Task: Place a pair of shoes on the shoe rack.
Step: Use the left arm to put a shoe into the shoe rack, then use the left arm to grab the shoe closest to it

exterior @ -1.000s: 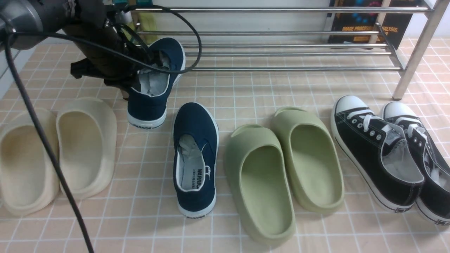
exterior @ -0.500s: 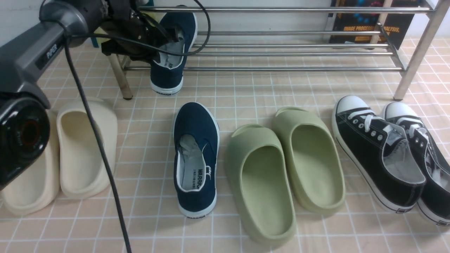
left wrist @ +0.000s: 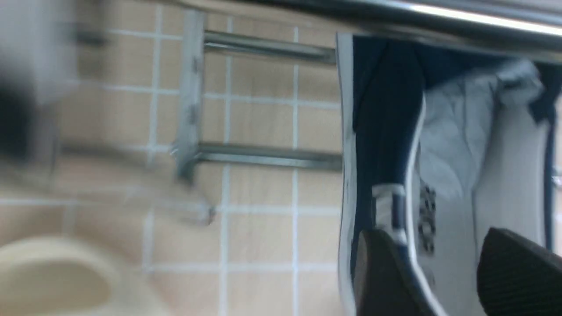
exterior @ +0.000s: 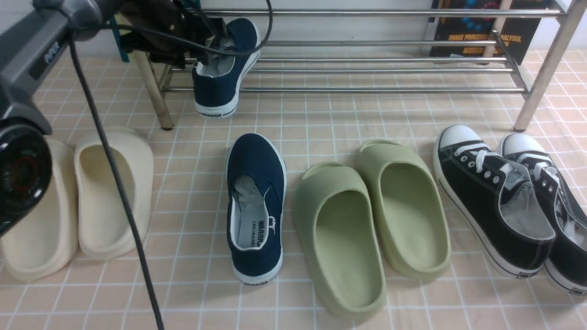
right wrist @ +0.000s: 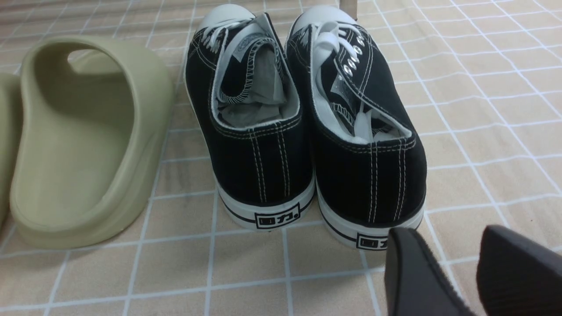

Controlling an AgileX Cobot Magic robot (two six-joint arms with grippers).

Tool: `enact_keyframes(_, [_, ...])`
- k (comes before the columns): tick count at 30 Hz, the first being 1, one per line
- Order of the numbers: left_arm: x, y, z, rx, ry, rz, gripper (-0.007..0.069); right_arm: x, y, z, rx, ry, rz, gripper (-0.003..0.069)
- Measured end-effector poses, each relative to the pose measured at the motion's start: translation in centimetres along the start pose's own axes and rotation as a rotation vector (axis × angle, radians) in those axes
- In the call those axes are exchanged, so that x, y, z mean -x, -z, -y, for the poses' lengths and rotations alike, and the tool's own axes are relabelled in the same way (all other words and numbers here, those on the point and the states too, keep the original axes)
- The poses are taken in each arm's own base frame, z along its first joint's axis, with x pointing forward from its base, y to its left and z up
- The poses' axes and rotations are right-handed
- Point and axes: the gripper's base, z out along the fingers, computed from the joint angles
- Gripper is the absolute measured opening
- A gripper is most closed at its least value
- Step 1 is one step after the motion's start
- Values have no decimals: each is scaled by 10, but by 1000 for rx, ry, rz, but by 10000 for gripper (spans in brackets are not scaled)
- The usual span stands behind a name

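The shoe rack (exterior: pixel 367 89) stands at the back of the tiled floor (exterior: pixel 321 119). One navy shoe (exterior: pixel 222 78) lies across the rack's lower bars at its left end, just beside the left front leg. Its toe points into the rack and its heel hangs out past the front bar, tilted downward. The left end effector (left wrist: pixel 439 232) is at this shoe's opening. Its fingers stand wide apart, astride the shoe's side wall: one is outside against the canvas and the other is over the grey insole, clear of the wall.

The other navy shoe (exterior: pixel 254 206) lies on the floor in front of the rack, toe towards it. The green slides (exterior: pixel 371 220) and the black sneakers (exterior: pixel 504 197) are further towards the rack's right end, and the cream slides (exterior: pixel 73 201) are before its left end.

The right end effector (right wrist: pixel 452 230) hovers behind the black sneakers' heels, well in front of the rack. Its fingers are a little apart and hold nothing.
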Motion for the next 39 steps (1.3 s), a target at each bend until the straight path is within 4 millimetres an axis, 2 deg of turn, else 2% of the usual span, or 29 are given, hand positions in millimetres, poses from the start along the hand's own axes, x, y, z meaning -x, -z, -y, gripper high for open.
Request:
enact_keyframes(2, [0, 28, -3, 28, -71, -40, 332, 0, 0, 0, 0, 0, 0, 237])
enact_keyframes(3, [1, 30, -3, 28, -70, -35, 332, 0, 0, 0, 0, 0, 0, 237])
enact_keyframes(5, [-2, 58, -4, 45, -136, -90, 306, 0, 0, 0, 0, 0, 0, 237])
enact_keyframes(7, [-5, 75, -5, 47, -166, -97, 265, 0, 0, 0, 0, 0, 0, 237])
enact_keyframes(8, [-6, 76, -5, 47, -166, -97, 256, 0, 0, 0, 0, 0, 0, 237])
enact_keyframes(9, [-13, 85, -5, 46, -176, -116, 219, 0, 0, 0, 0, 0, 0, 237])
enact_keyframes(13, [-47, 99, 5, 52, -229, -202, 144, 0, 0, 0, 0, 0, 0, 237])
enact_keyframes(16, [-91, 112, 26, 36, -318, -294, 100, 0, 0, 0, 0, 0, 0, 238])
enact_keyframes(17, [-101, 110, 31, 30, -337, -321, 91, 0, 0, 0, 0, 0, 0, 238])
enact_keyframes(18, [-119, 111, 39, 13, -370, -352, 80, 0, 0, 0, 0, 0, 0, 238])
enact_keyframes(21, [-146, 110, 49, -12, -396, -386, 68, 0, 0, 0, 0, 0, 0, 238])
enact_keyframes(23, [-170, 100, 55, -26, -375, -412, 66, 0, 0, 0, 0, 0, 0, 238])
enact_keyframes(28, [-189, 81, 54, -30, -297, -401, 115, 0, 0, 0, 0, 0, 0, 238])
enact_keyframes(32, [-191, 62, 57, -55, -219, -330, 274, 0, 0, 0, 0, 0, 0, 239])
enact_keyframes(33, [-191, 61, 58, -56, -213, -325, 283, 0, 0, 0, 0, 0, 0, 239])
enact_keyframes(36, [-194, 42, 60, -52, -166, -321, 412, 0, 0, 0, 0, 0, 0, 239])
enact_keyframes(39, [-202, 19, 60, -34, -159, -361, 471, 0, 0, 0, 0, 0, 0, 239])
